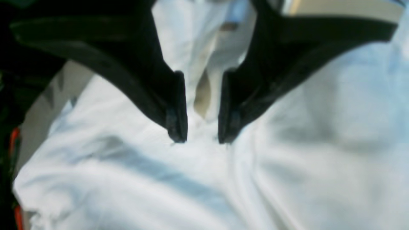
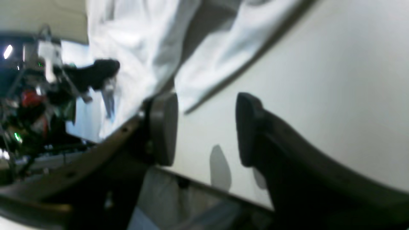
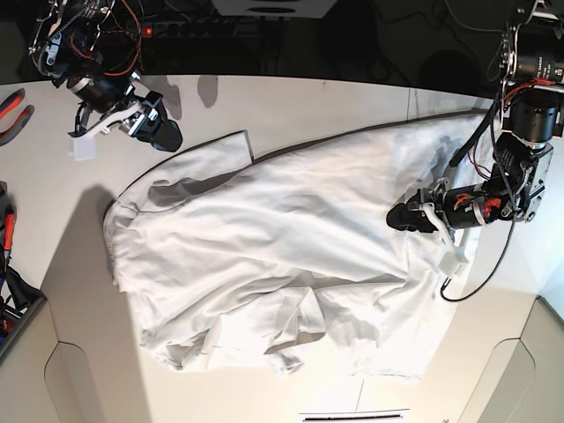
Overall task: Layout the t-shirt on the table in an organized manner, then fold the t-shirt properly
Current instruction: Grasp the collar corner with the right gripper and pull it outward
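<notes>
Left hand [image 3: 398,217], scene right: low over the t-shirt's [image 3: 291,247] right part, pointing left. Wrist view shows its two dark fingers [image 1: 177,108] parted by a narrow gap, tips at the white cloth. Whether a fold is pinched between them I cannot tell; the view is blurred.

Right hand [image 3: 163,132], far left of the scene: raised over bare desk [image 3: 335,101], just off the t-shirt's far-left sleeve. Fingers stand apart, nothing between them; mostly desk surface shows in the gap in its wrist view [image 2: 206,127].

T-shirt: spread wide across the middle of the desk, from the left side to the right edge. Far edge runs fairly straight. Near-left part bunched and creased, with folds piled toward the near edge.

Red-handled pliers [image 3: 12,104] lie at the far-left edge of the desk, well apart from the cloth.
</notes>
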Controlling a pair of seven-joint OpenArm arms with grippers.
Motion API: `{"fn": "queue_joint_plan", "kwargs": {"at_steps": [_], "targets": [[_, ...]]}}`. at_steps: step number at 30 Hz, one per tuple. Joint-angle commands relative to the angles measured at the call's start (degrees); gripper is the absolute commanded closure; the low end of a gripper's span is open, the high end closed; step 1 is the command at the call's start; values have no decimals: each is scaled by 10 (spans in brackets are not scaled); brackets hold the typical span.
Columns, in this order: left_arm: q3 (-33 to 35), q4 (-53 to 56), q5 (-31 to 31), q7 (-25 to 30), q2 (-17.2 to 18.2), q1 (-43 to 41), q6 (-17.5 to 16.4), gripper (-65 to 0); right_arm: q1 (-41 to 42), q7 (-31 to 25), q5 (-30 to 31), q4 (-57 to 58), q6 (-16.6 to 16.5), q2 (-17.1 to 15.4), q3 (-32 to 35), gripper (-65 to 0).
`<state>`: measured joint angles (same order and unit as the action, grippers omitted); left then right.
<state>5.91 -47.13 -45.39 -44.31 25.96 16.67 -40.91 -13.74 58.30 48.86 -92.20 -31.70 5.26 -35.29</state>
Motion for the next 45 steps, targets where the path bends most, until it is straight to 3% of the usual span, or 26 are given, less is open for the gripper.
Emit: {"fn": "queue_joint_plan", "kwargs": {"at_steps": [1, 16, 18, 23, 31, 36, 39, 42, 43, 45], "targets": [[-3, -6, 29, 3, 7, 6, 9, -211, 9, -12, 5, -3, 1, -1, 2, -306], [-3, -7, 42, 10, 7, 5, 9, -211, 104, -72, -10, 235, 6, 6, 7, -303], [-3, -7, 42, 10, 7, 4, 9, -211, 115, -82, -17, 252, 6, 5, 7, -258], [-3, -10, 43, 9, 9, 5, 9, -211, 146, -82, -65, 257, 7, 5, 7, 0], [-3, -10, 43, 8, 9, 5, 9, -211, 159, -25, -75, 215, 6, 4, 7, 0], [-3, -11, 43, 8, 9, 5, 9, -211, 148, 20, -77, 101, 2, 5, 7, 0], [-3, -11, 43, 8, 9, 5, 9, -211, 122, 21, -118, 7, 0, 5, 7, 0], [-3, -11, 43, 8, 9, 5, 9, -211, 97, 17, -151, -65, 0, 5, 7, -229], [-3, -11, 43, 8, 9, 5, 9, -211, 89, 12, -160, -75, 4, 5, 7, -265], [-3, -11, 43, 8, 9, 5, 9, -211, 73, -1, -168, -71, 12, 6, 8, -274]]}}
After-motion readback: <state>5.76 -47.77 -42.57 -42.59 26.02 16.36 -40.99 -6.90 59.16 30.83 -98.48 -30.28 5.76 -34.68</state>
